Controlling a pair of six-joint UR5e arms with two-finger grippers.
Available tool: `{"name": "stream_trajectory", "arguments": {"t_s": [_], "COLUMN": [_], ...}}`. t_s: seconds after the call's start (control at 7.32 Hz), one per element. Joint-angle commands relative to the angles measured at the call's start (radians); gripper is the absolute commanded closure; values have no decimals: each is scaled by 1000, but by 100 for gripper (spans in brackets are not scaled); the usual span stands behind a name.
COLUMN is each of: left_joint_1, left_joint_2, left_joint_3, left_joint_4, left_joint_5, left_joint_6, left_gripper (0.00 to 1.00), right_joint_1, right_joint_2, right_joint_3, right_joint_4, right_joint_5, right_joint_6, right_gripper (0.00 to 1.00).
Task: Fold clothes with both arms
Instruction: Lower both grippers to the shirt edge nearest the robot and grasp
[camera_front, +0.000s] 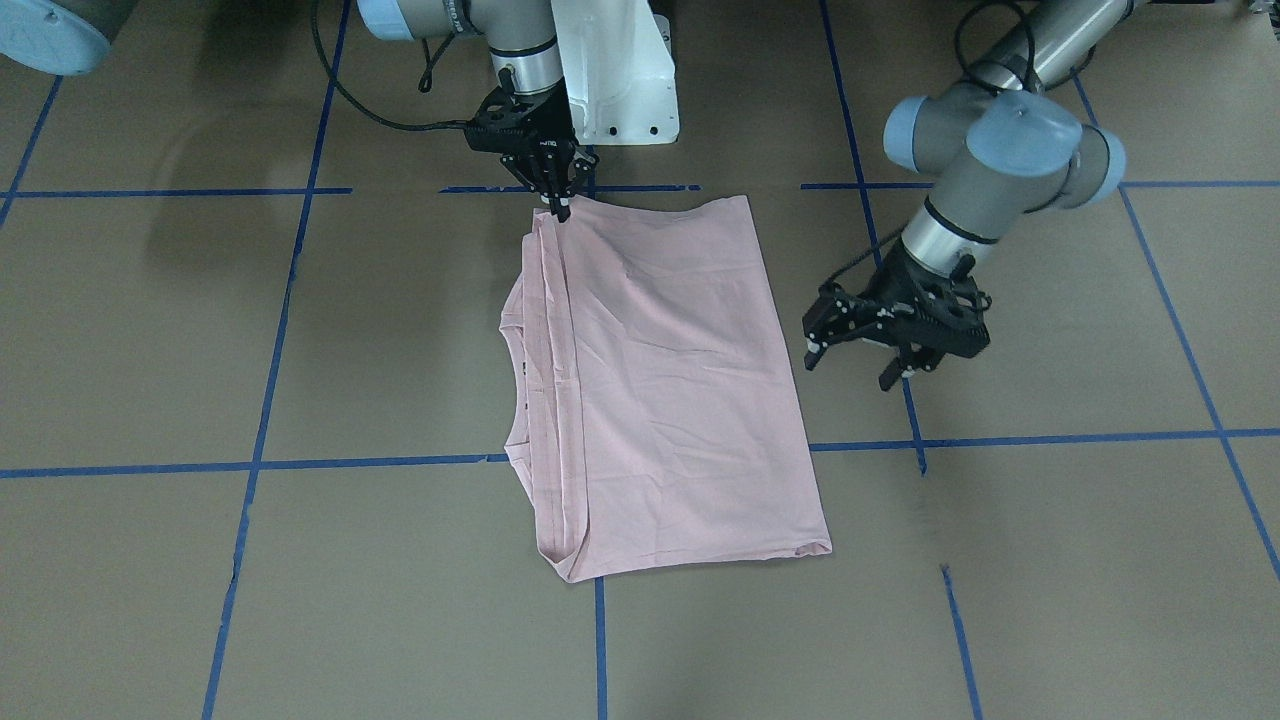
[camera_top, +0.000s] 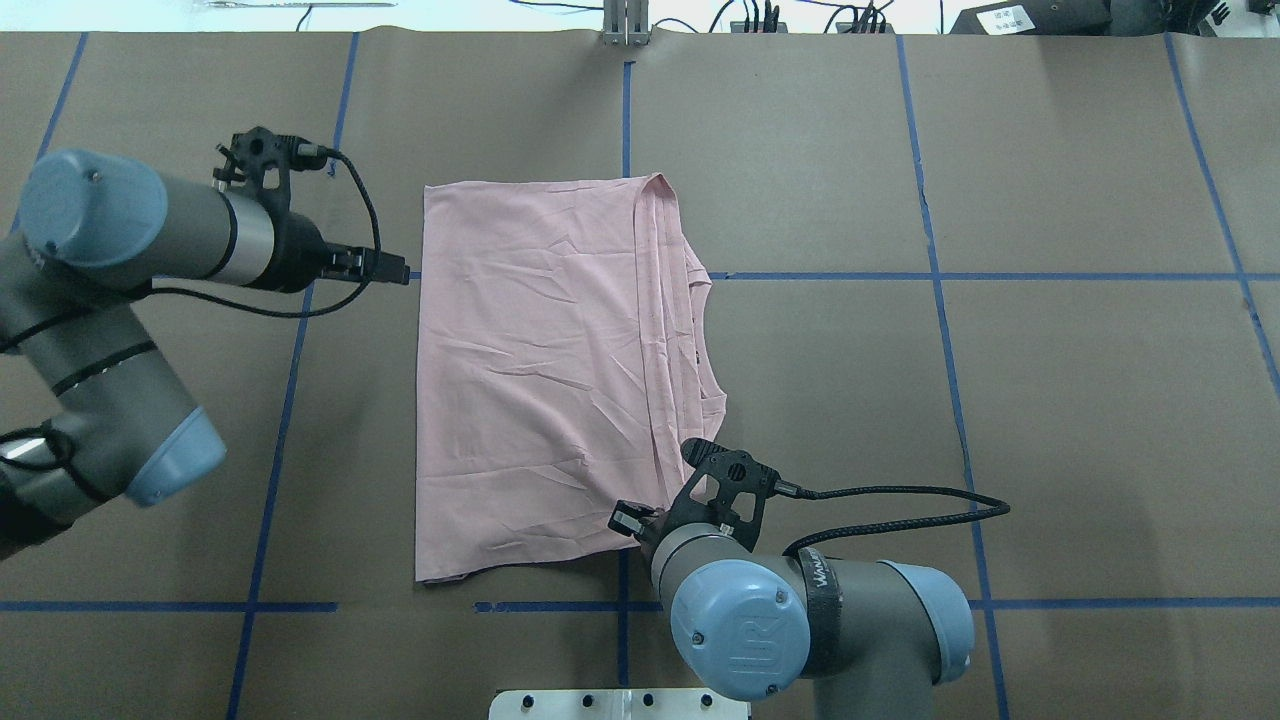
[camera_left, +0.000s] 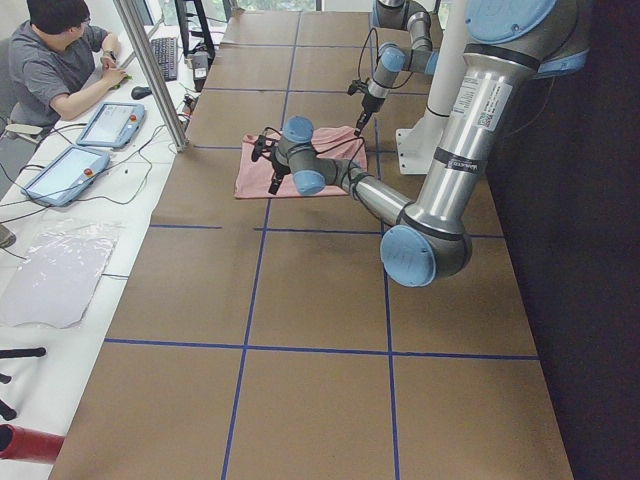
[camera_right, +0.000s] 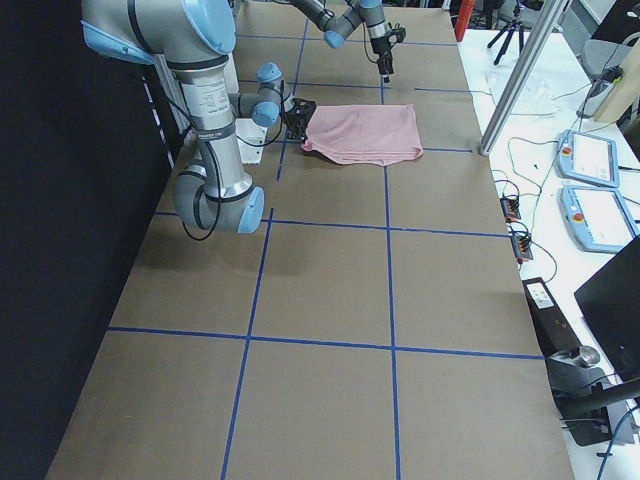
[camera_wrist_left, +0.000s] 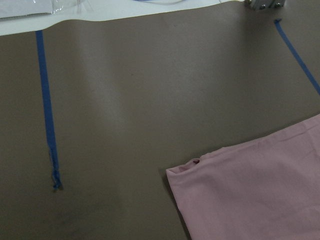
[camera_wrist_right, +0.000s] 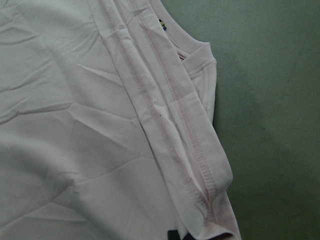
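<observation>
The pale pink T-shirt (camera_front: 680, 390) (camera_top: 540, 380) lies flat on the brown table, folded into a long rectangle. Its layered hems and ribbed neck (camera_wrist_right: 200, 60) are stacked along one side, and the print is hidden. My right gripper (camera_front: 558, 207) (camera_top: 632, 520) points down at the shirt's corner nearest the robot base, with its fingers drawn together on the cloth there. My left gripper (camera_front: 850, 367) (camera_top: 400, 270) hovers open just off the opposite long edge and touches nothing. The left wrist view shows only a far corner of the shirt (camera_wrist_left: 260, 195).
Blue tape lines (camera_front: 270, 330) grid the table. The white pedestal base (camera_front: 625, 70) stands just behind the shirt. Beyond the table's far edge a person (camera_left: 60, 60) sits by tablets (camera_left: 60, 175) and an aluminium post (camera_left: 150, 70).
</observation>
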Motion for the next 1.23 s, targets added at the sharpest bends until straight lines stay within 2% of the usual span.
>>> {"name": "stream_trajectory", "arguments": {"t_s": [0.0,0.41,0.55,0.68,1.09], "left_joint_1": [163,468,517,527,539], "left_joint_2": [182,200,186,145,144], "left_joint_3": [-229,-248,-242,-239,-230], "left_joint_4": [24,29,77,144,167], "left_joint_5": [72,337,370,371,371], "left_joint_6": [-216,-635,-706,-716,-714], "left_gripper": [0,33,39,40,42], "right_joint_1": [0,1,1,1,1], "right_joint_2": [0,0,-1,0,0], "right_joint_3": [1,2,2,2,2], "right_joint_4": [-2,-1,-1,-1,-1], "right_joint_5": [-2,-2,-2,-2,-2], "right_joint_6": [-1,-1,-1,-1,-1], "right_gripper": [100,100,100,100,100]}}
